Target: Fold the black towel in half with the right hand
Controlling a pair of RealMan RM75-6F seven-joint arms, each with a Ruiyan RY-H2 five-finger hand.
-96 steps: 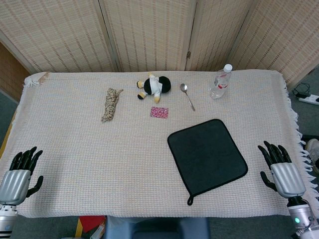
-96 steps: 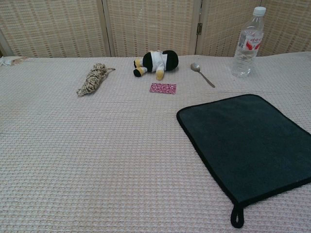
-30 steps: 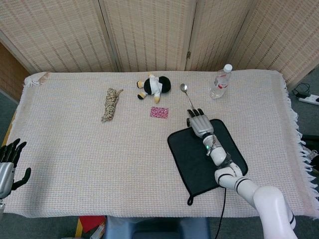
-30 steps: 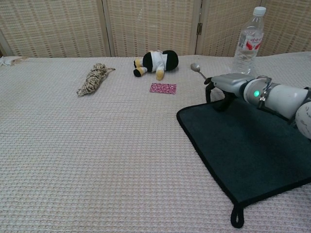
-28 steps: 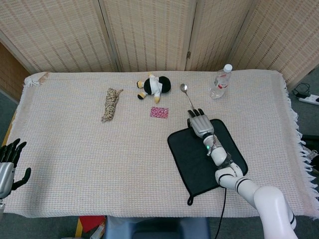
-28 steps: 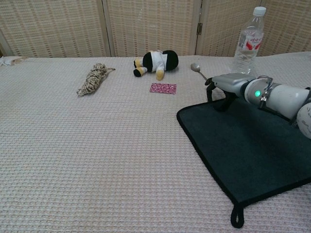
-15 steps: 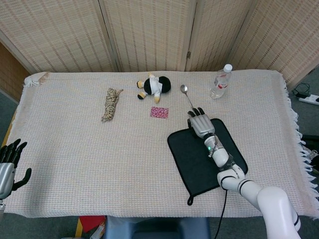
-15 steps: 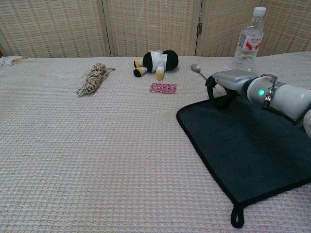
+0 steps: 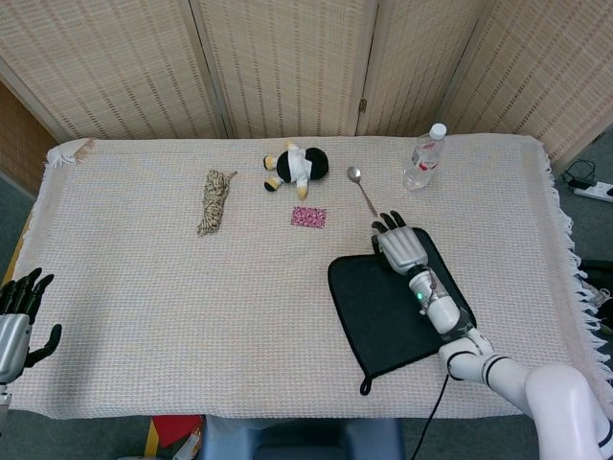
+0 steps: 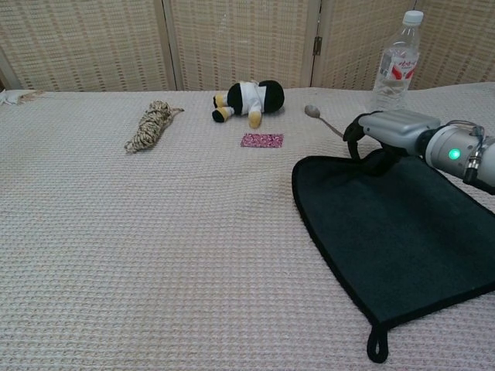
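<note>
The black towel (image 9: 388, 311) (image 10: 394, 232) lies on the right half of the table, with its hanging loop (image 10: 377, 344) at the near corner. My right hand (image 9: 402, 245) (image 10: 387, 127) is at the towel's far edge, fingers curled down over it. The cloth rises in a small peak under the hand, so the hand grips that edge. My left hand (image 9: 17, 321) hangs off the table's near left corner, fingers apart and holding nothing. It shows only in the head view.
Just beyond the right hand lie a spoon (image 9: 360, 185) (image 10: 323, 120) and a water bottle (image 9: 422, 160) (image 10: 394, 66). A plush toy (image 10: 249, 99), a small pink patch (image 10: 261, 140) and a coiled rope (image 10: 148, 127) sit farther left.
The right hand has closed on the towel's far edge and shifted right, dragging it. The towel's far left corner has pulled in and the edge has bunched up. The left hand is still.
</note>
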